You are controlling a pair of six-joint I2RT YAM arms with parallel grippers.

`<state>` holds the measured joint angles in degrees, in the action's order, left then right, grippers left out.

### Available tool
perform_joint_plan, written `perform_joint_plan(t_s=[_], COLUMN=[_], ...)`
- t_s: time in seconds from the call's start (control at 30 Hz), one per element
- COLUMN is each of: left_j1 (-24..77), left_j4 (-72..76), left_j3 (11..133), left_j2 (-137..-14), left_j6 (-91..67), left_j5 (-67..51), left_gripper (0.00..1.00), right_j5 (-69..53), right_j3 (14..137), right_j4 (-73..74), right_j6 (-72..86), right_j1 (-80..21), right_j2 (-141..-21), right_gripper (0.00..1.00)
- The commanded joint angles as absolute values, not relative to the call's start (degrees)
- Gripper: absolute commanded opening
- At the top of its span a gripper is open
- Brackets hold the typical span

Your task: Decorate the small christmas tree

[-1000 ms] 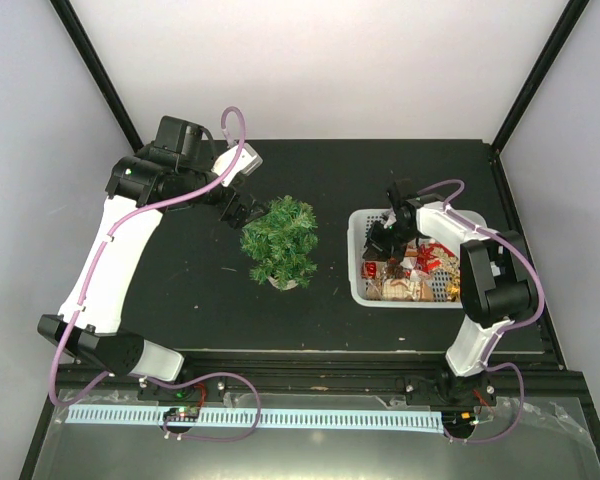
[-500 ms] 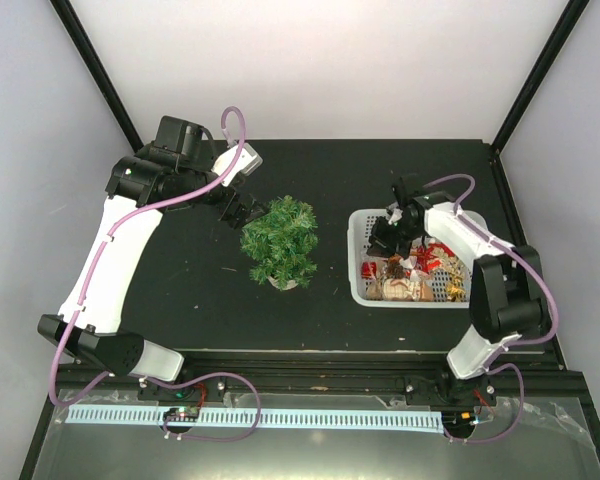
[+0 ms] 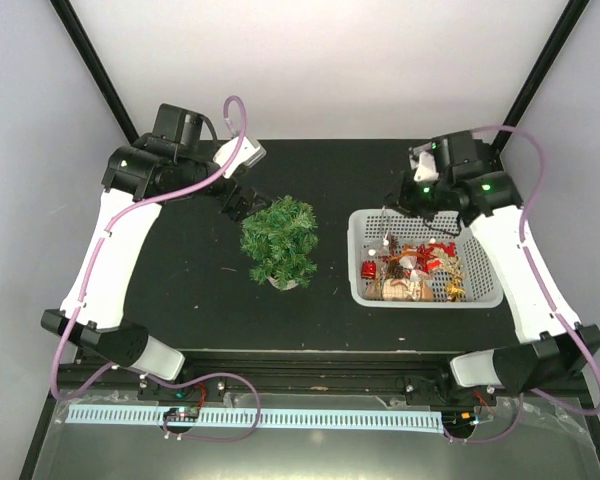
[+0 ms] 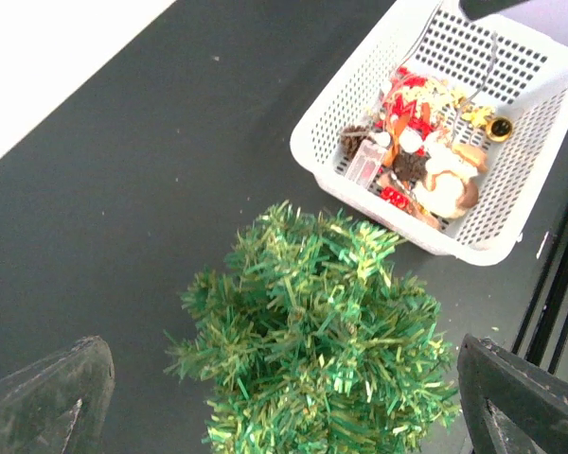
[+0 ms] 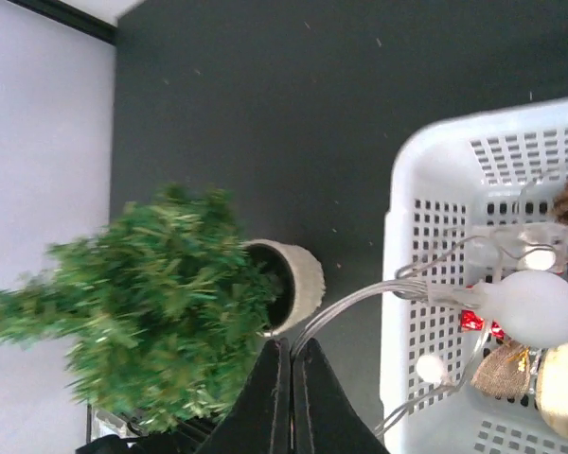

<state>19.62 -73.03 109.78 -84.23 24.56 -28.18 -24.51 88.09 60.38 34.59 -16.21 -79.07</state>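
Right claw, pressed together, pinches the clear wire of one string of lights above the far left corner of the one white basket, whose heap of ornaments is too tangled to count. Left claw hangs spread wide just beyond the single small tree, which stands on the black table left of the basket and apart from it.
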Motion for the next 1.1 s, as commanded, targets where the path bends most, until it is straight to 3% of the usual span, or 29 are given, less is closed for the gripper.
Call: perform_joint_plan(t_s=[0.0,0.4,1.07], left_j1=[20.6,28.6,30.7], left_j4=[-76.1,-74.7,-56.6], left_j3=[117.1,123.8,130.7], left_j2=[-86.5,-88.6,-97.2], left_j6=[26.5,27.4,10.6], left_j5=[-30.2,-36.1,-55.1], left_gripper=[0.99,0.99,0.99], right_j5=[-23.1,-24.9,-39.9], right_j3=[97.2,120.4,105.7], right_j4=[65.5,66.1,43.0], right_j6=[31.8,36.9,52.1], right_j1=[-16.2,-16.2,-16.3], right_j2=[-76.9,-78.7,-71.1], right_gripper=[0.01,0.01,0.01])
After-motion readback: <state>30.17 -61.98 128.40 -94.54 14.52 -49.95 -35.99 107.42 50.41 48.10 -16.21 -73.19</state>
